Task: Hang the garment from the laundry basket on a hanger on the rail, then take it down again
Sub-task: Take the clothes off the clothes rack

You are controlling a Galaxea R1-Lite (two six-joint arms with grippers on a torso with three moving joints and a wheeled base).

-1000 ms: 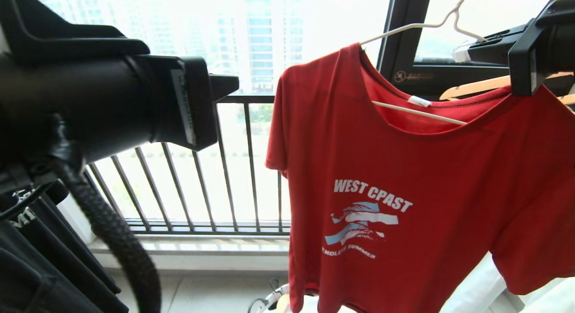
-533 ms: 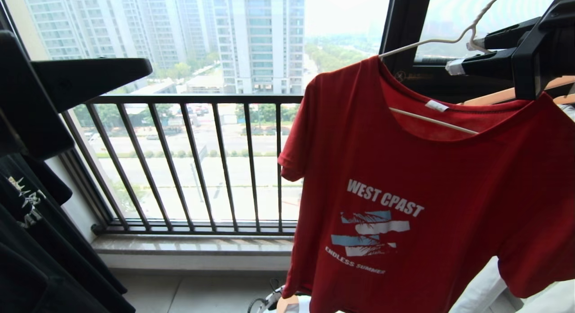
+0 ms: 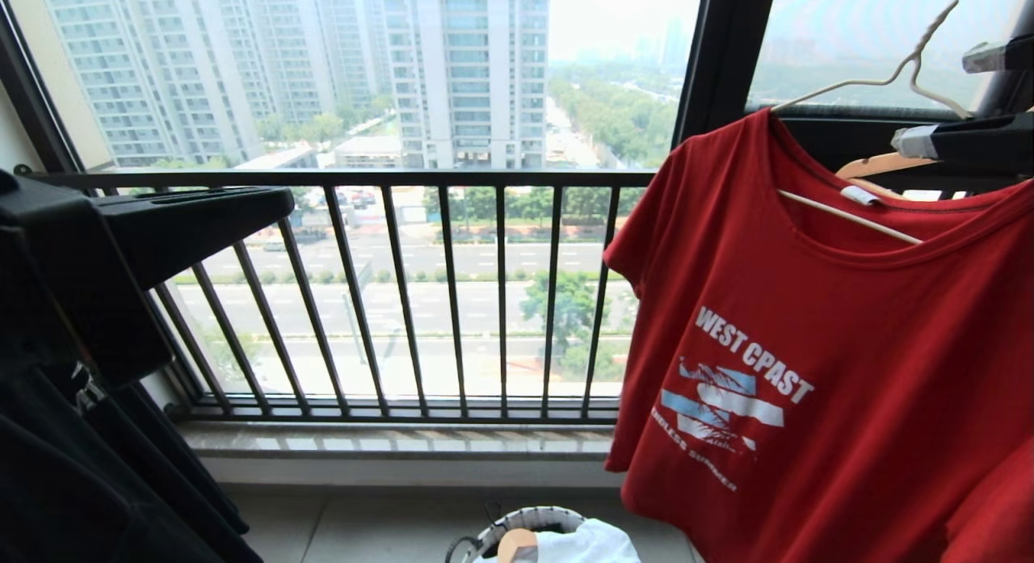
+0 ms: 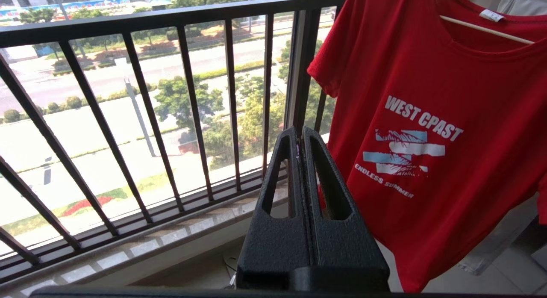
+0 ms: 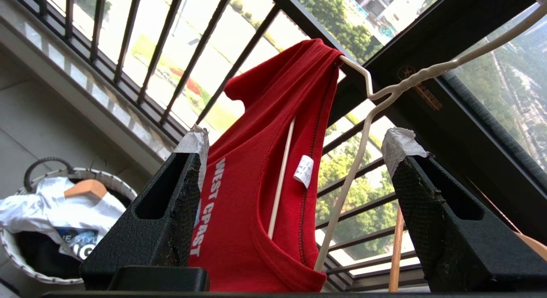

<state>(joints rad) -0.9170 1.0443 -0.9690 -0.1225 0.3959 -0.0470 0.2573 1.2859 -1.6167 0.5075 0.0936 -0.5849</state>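
The garment [image 3: 816, 329] hangs on the hanger [image 3: 868, 82] at the right of the head view, in front of the black window railing [image 3: 404, 296]. The right pincer [image 5: 299, 152] stands apart around the hanger's neck, holding nothing. The left pincer [image 4: 301, 137], pressed together, sits at the left. The laundry basket [image 3: 529, 521] lies at bottom centre.
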